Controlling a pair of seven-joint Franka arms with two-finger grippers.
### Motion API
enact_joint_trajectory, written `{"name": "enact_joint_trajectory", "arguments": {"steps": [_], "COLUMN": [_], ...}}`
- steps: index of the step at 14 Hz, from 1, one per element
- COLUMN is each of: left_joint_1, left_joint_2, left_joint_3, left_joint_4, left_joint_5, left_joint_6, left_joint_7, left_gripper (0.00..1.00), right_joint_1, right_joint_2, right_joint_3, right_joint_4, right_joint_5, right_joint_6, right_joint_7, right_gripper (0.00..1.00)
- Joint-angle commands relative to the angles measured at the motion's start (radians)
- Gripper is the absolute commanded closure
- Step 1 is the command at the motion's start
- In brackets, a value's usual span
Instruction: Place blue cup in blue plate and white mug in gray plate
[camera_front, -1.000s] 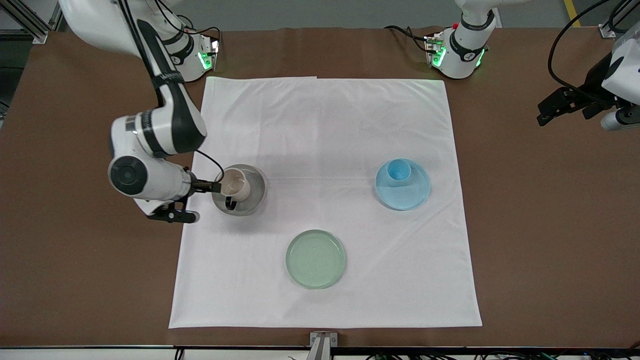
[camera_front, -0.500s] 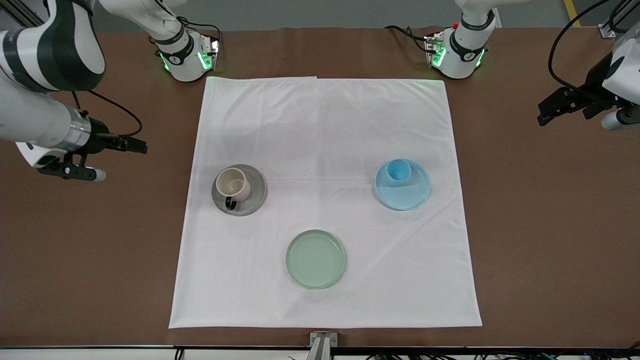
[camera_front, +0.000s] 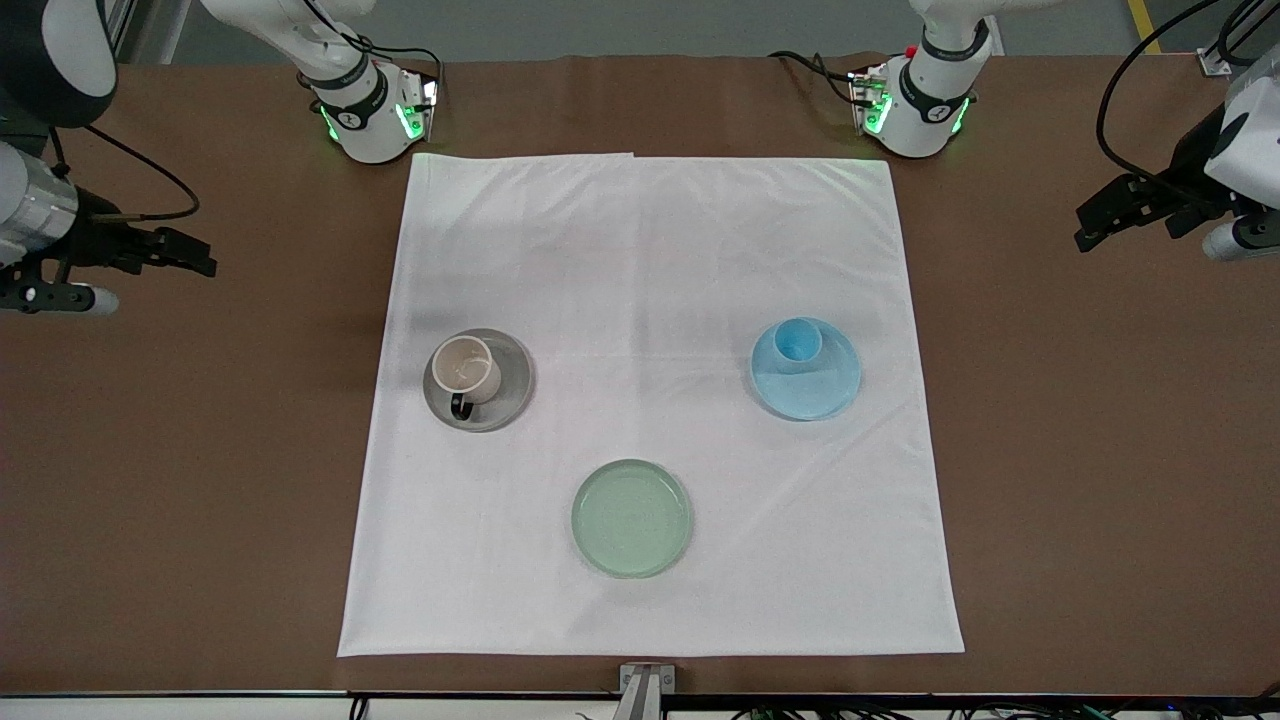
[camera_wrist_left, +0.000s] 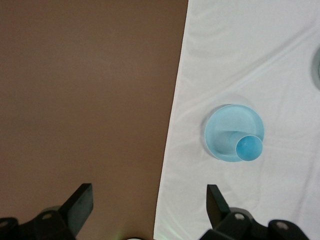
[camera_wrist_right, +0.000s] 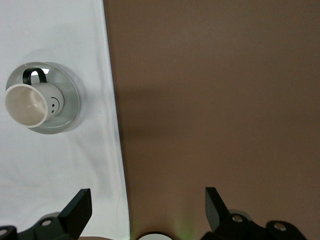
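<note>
The white mug (camera_front: 466, 371) with its dark handle stands on the gray plate (camera_front: 510, 385); both also show in the right wrist view, mug (camera_wrist_right: 32, 104) and plate (camera_wrist_right: 70, 102). The blue cup (camera_front: 798, 343) stands on the blue plate (camera_front: 815, 392); both also show in the left wrist view, cup (camera_wrist_left: 249, 148) and plate (camera_wrist_left: 222, 132). My right gripper (camera_front: 190, 255) is open and empty over the bare brown table at the right arm's end. My left gripper (camera_front: 1100, 222) is open and empty over the brown table at the left arm's end.
A pale green plate (camera_front: 632, 517) lies on the white cloth (camera_front: 650, 250), nearer the front camera than the other two plates. The brown table (camera_front: 1100, 450) surrounds the cloth. The arm bases (camera_front: 375, 110) stand along the table's farthest edge.
My right gripper has let go of the white mug, drawn away from the gray plate and risen out over the bare table. The left arm has not moved.
</note>
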Motion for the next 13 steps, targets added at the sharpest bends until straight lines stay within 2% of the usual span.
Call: {"name": "enact_joint_trajectory", "arguments": {"steps": [1,7,13], "left_joint_1": [0.008,0.008,0.008], "left_joint_2": [-0.012,-0.012,-0.006], "left_joint_3": [-0.006,-0.006,-0.006], "left_joint_4": [-0.005,-0.007,-0.005], "left_joint_5": [0.003,0.003,0.003], "left_joint_6": [0.002,0.001,0.002], "left_joint_7": [0.014,0.014,0.014], "left_gripper": [0.00,0.00,0.00], "right_joint_1": [-0.031,-0.032,-0.031], "right_joint_2": [-0.021,0.038,0.040], "right_joint_3": [0.017,0.019,0.019], "right_joint_4": [0.024,0.275,0.304], "right_joint_5": [-0.009,-0.009,0.003], "right_joint_6": [0.015,-0.012,-0.003], "right_joint_7": [-0.028,-0.025,-0.025], "right_gripper": [0.00,0.00,0.00]}}
